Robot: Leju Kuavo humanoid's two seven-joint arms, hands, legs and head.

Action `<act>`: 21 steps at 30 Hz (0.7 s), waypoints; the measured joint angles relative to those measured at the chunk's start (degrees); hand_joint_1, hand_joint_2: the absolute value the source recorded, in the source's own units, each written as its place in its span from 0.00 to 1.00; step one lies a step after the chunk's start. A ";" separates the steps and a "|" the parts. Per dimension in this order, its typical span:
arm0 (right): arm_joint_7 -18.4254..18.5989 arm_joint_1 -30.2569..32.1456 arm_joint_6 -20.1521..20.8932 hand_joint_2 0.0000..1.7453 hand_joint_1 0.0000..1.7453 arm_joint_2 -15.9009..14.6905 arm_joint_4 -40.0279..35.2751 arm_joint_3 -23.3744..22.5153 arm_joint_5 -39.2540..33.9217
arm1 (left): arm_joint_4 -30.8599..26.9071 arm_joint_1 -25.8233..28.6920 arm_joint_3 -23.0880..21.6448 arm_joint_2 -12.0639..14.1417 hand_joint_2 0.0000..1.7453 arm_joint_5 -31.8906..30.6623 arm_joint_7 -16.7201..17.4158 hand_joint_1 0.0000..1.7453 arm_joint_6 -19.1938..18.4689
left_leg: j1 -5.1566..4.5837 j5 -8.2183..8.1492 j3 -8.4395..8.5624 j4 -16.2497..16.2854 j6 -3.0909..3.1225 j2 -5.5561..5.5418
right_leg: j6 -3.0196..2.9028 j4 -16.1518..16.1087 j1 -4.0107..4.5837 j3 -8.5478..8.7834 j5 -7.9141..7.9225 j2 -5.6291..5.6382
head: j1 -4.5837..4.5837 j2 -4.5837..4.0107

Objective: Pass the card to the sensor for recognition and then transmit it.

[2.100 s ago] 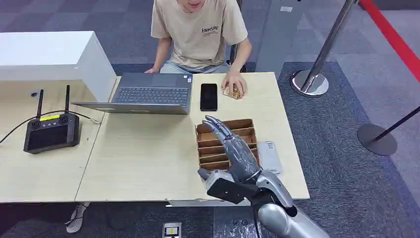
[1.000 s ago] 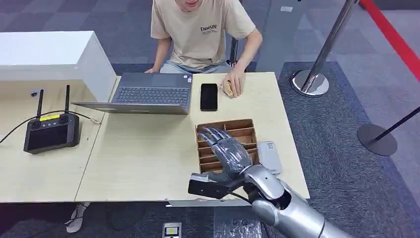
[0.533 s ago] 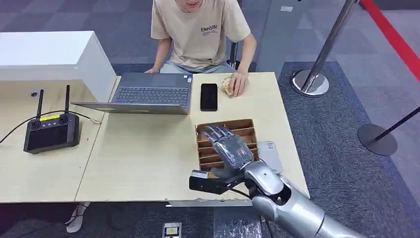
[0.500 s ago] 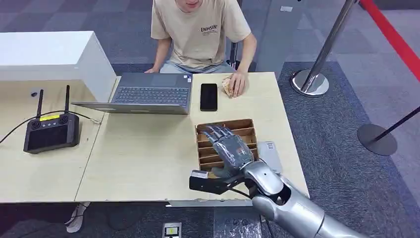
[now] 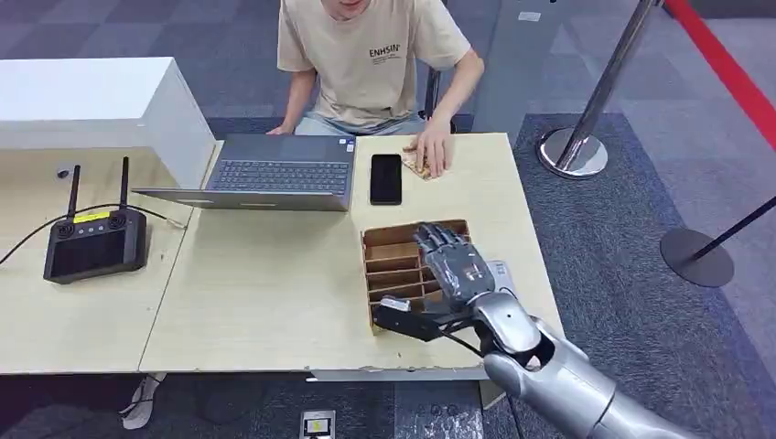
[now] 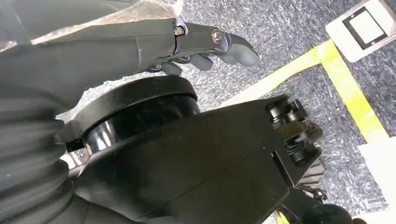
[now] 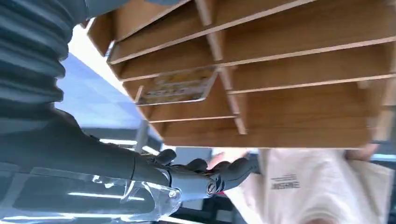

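Right hand reaches forward, fingers apart, holding nothing.

The right hand hides part of the wooden organizer; the card's print is blurred.

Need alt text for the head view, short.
The robot's right hand hovers, empty, over the right side of a wooden slotted card tray on a light table. Across the table a person sits behind a laptop and black phone.
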 joint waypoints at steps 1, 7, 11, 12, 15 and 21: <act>0.45 0.08 -0.09 1.00 0.00 -0.11 0.17 -0.35 0.39 | 0.00 0.01 0.00 0.00 1.00 0.00 -0.07 0.00 0.30 | 0.00 0.00 0.00 0.00 0.00 0.00 | 0.00 0.00 0.00 0.00 0.00 0.00 | 0.00 0.00; 2.25 1.05 -0.13 1.00 0.00 -1.33 0.24 -2.36 1.09 | 0.00 0.08 0.07 0.04 1.00 0.72 -0.50 0.00 0.90 | 0.00 0.00 0.01 0.00 0.00 0.01 | 0.00 0.00 0.00 0.00 0.00 0.00 | 0.00 0.00; 2.84 1.90 -0.13 1.00 0.00 -1.92 -0.35 -3.43 1.33 | 0.00 0.08 0.07 0.09 1.00 0.72 -0.50 0.00 0.90 | 0.01 0.00 0.01 0.00 0.00 0.01 | 0.00 0.00 0.01 0.00 0.00 0.00 | 0.00 0.00; 2.88 2.05 -0.11 1.00 0.00 -2.01 -0.50 -3.58 1.35 | 0.00 0.08 0.09 0.09 1.00 0.79 -0.50 0.00 1.00 | 0.01 0.00 0.01 0.00 0.00 0.01 | 0.00 0.00 0.01 0.00 0.00 0.00 | 0.00 0.00; 2.99 2.55 -0.02 1.00 0.00 -2.27 -0.88 -3.96 1.51 | 0.00 0.08 0.11 0.09 1.00 0.92 -0.57 0.00 1.42 | 0.01 0.00 0.01 0.00 0.00 0.01 | 0.00 0.00 0.01 0.00 0.00 0.00 | 0.00 0.00; 2.32 2.70 -0.20 1.00 0.00 -2.40 -0.83 -4.74 0.92 | 0.00 0.08 0.39 0.09 1.00 1.18 -0.55 0.00 1.44 | 0.01 0.00 0.01 0.00 0.00 0.01 | 0.00 0.01 0.01 0.01 0.00 0.00 | 0.00 0.00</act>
